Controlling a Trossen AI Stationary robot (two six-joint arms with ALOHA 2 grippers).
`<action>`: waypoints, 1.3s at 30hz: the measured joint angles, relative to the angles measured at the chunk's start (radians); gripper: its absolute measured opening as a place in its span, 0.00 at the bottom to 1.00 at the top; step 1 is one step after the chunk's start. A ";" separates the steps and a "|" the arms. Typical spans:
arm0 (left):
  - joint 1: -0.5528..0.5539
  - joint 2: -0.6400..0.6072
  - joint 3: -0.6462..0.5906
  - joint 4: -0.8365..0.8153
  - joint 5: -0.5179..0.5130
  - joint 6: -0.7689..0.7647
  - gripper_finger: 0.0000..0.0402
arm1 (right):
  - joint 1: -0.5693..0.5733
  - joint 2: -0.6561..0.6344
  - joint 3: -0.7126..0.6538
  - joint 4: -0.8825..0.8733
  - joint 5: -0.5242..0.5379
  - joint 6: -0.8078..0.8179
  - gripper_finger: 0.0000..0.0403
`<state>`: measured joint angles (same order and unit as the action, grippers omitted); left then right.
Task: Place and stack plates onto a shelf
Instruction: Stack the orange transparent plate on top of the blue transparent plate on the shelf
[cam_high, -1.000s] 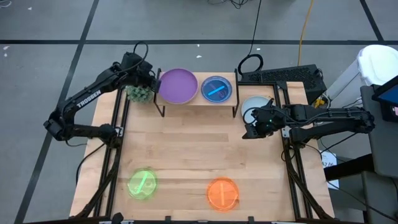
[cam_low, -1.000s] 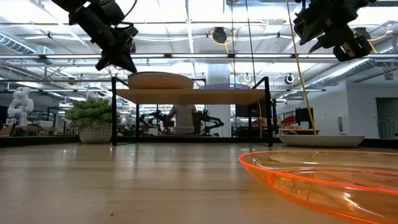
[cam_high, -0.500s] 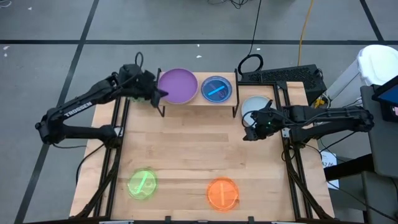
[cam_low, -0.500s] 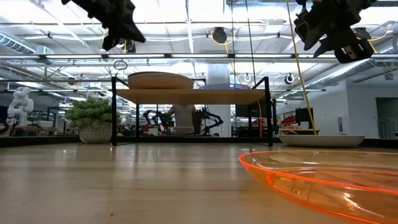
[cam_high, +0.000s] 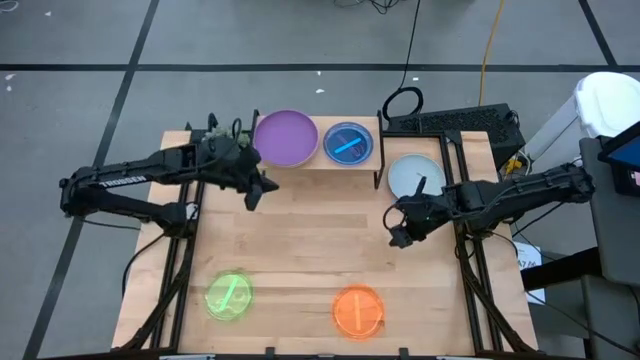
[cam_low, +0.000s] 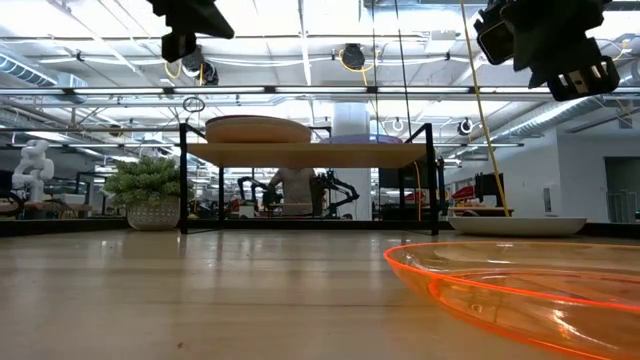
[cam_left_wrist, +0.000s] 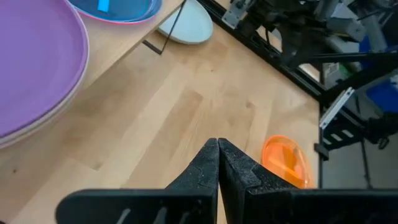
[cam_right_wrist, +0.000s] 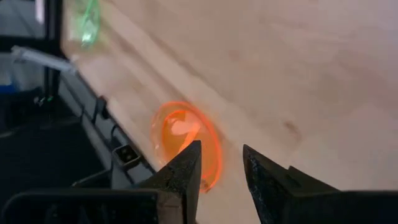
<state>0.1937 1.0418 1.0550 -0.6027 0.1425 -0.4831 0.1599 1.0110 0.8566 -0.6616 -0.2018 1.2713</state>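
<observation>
Right gripper parted, empty, aimed at orange plate near table's front edge; grasp needed next. Left gripper clenched, empty, beside shelf holding purple plate.

Left end effector closed, empty, held aloft. Right end effector parted, empty, arm reaching inward.

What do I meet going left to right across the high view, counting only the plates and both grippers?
Green plate → left gripper → purple plate → blue plate. The orange plate lies at nearly the same place across as the blue one, so I leave its rank open. Then right gripper → grey-blue plate.
</observation>
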 joint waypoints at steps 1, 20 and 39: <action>-0.015 0.000 0.000 0.000 -0.024 -0.004 0.01 | 0.005 0.007 0.000 0.013 -0.009 0.000 0.28; -0.166 0.070 0.001 0.022 -0.178 -0.051 0.01 | 0.055 0.303 0.000 0.252 -0.280 -0.181 0.50; -0.316 0.076 0.001 -0.005 -0.362 -0.190 0.01 | 0.117 0.531 0.000 0.344 -0.272 -0.129 0.49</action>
<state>-0.1221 1.1181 1.0557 -0.6076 -0.2197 -0.6726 0.2766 1.5419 0.8570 -0.3172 -0.4737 1.1427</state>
